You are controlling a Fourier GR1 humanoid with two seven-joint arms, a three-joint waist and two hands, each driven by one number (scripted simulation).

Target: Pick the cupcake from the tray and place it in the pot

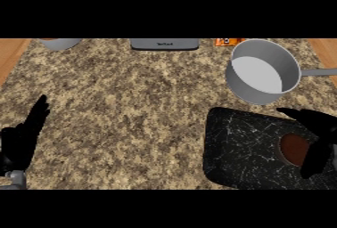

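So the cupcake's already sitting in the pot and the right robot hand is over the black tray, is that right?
Not quite. The head view shows the cupcake on the black tray, not in the pot. The right robot hand is indeed over the tray, beside the cupcake.

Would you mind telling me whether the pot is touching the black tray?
Apart. The head view shows a strip of speckled counter between the pot and the far edge of the black tray.

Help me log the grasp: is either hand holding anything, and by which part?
The right hand is open beside the cupcake on the tray, not holding it yet. The left hand holds nothing.
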